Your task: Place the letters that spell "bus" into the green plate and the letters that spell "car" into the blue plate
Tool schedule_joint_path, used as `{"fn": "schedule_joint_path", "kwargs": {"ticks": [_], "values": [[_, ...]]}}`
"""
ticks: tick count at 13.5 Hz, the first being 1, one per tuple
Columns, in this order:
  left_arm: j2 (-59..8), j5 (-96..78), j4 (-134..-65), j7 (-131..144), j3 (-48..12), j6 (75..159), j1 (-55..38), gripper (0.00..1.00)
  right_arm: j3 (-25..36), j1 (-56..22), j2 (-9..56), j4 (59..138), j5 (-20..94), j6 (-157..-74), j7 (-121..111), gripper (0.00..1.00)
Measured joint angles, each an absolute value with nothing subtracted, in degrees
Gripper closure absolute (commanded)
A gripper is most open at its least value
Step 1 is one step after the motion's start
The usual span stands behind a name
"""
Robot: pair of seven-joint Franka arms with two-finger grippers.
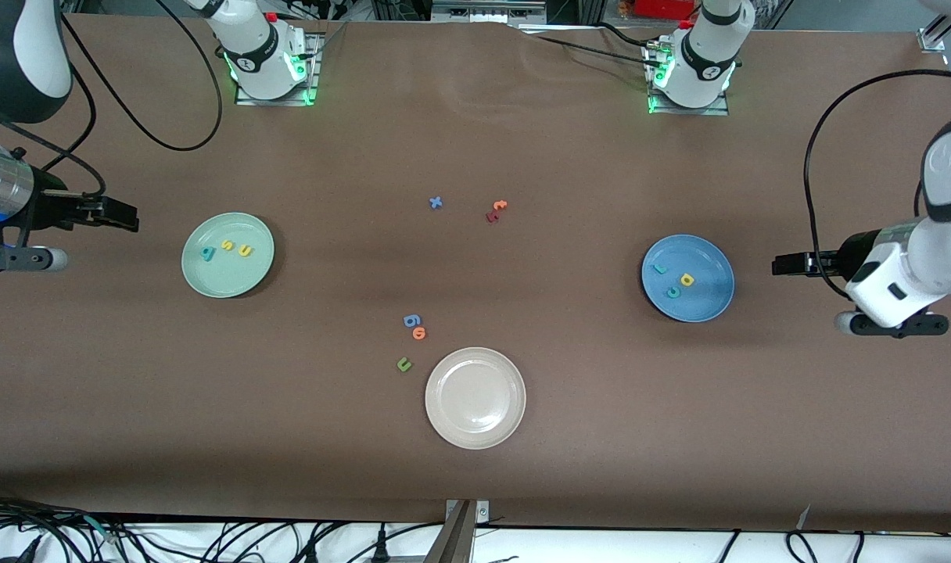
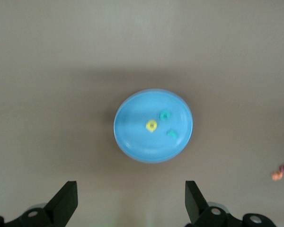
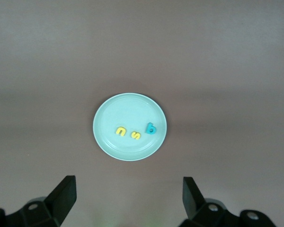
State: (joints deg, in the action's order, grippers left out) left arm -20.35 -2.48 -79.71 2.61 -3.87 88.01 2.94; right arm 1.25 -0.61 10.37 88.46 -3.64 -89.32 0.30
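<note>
Right gripper: hangs above the counter at the right arm's end, off the green plate's edge; fingers spread wide, holding nothing.
Green plate: on the counter toward the right arm's end; holds three letters in a short row.
b: teal, in the green plate, at the row's end toward the right arm.
s: yellow, middle of the row.
u: yellow, at the row's other end; which way each letter faces is plain only in the right wrist view.
Loose letters: green u, blue 6 and orange o lie on the counter beside the white plate; blue x and a red-orange pair lie farther from the camera.
White plate: nearest the camera, mid-counter.
Blue plate: on the counter toward the left arm's end; holds three letters in a loose cluster.
r: thin, teal; its pointing is hard to make out.
c: teal, nearest the camera of the three.
a: yellow, d-like, between the other two and toward the left arm; blurred to a blob in the left wrist view.
Left gripper: hangs just off the blue plate's edge at the left arm's end; fingers fully apart, holding nothing.
</note>
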Motion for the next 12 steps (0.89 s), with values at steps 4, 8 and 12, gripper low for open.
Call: {"fn": "schedule_joint_path", "kwargs": {"ticks": [4,8,12], "values": [[-12.30,-2.50,-86.81,3.25,-3.68,93.38,2.70,0.00,3.32,-0.60,9.78,88.27,-3.64,-89.40,0.23,0.00],[-5.30,-2.47,-88.39,3.54,-2.93,92.57,2.22,0.00,5.39,-0.61,8.93,88.16,-3.70,-85.54,0.30,0.01],[-3.48,-2.22,-89.22,3.50,-1.94,92.24,1.93,0.00,7.84,-0.63,9.14,88.46,-3.71,-83.16,0.37,0.00]]}}
